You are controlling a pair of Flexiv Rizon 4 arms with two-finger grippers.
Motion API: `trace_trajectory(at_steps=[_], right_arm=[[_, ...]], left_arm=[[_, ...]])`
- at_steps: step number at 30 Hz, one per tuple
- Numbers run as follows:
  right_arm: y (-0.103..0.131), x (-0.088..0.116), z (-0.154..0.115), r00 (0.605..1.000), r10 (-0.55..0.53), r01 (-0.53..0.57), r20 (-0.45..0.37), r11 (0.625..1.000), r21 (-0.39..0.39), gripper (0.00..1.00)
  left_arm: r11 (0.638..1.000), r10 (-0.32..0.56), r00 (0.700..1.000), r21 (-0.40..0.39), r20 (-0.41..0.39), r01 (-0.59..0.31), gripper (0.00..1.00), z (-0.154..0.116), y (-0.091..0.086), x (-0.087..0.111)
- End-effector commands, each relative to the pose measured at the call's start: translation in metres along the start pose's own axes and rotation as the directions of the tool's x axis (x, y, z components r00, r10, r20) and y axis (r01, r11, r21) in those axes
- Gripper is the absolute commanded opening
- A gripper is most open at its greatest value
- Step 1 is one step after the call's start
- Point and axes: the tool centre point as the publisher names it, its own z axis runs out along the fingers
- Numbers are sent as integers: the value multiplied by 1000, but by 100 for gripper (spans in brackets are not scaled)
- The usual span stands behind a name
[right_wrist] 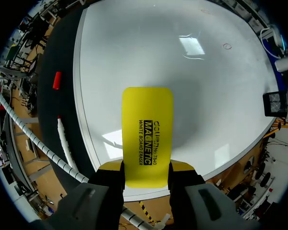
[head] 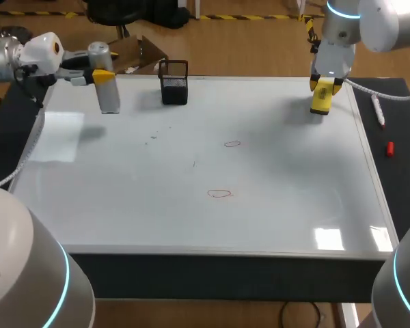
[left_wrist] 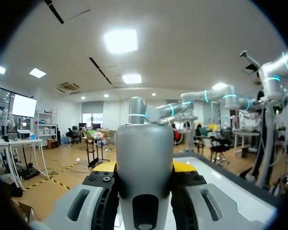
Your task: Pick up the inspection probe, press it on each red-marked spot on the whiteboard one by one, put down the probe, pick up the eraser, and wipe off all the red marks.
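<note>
My left gripper [head: 101, 75] is shut on the inspection probe [head: 108, 89], a grey cylinder held upright over the far left corner of the whiteboard [head: 123, 205]. In the left wrist view the probe [left_wrist: 144, 158] fills the gap between the yellow tips of the left gripper [left_wrist: 145, 168]. Over the far right of the board, my right gripper [head: 325, 83] is shut on the yellow eraser [head: 320, 100]. The eraser [right_wrist: 147, 129] sticks out ahead of the right gripper [right_wrist: 146, 168]. Two red-marked spots lie mid-board: one [head: 232, 143] farther, one [head: 219, 194] nearer.
A black mesh holder [head: 173, 83] stands at the board's far edge, right of the probe. On the dark mat right of the board lie a white marker [head: 378, 109] and a red cap [head: 389, 148]. Faint dark specks [head: 154, 137] mark the board left of centre.
</note>
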Motion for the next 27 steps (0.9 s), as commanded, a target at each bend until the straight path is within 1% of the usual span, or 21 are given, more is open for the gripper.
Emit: trace_trajectory(at_steps=[1,9,14,18,23,25,27], right_arm=[[-1,0,-1,1000,-2,2,-4,1000,-1,0],[-1,0,-1,1000,-2,2,-4,1000,-1,0],[19,-24,-10,994,-106,106,-10,994,21,0],[42,-44,-14,986,-166,166,2,985,38,0],[74,-74,-19,968,-250,248,29,967,50,0],[85,-85,-21,959,-277,274,53,960,51,0],[95,-97,-23,950,-307,304,57,951,55,0]], left_arm=[[1000,0,1000,1,-5,0,0,0,0,-2],[1000,0,1000,1,-5,0,0,0,0,-2],[1000,0,1000,1,-5,0,0,0,0,-2],[1000,0,1000,1,-5,0,0,0,0,-2],[1000,0,1000,1,-5,0,0,0,0,-2],[1000,0,1000,1,-5,0,0,0,0,-2],[1000,0,1000,1,-5,0,0,0,0,-2]])
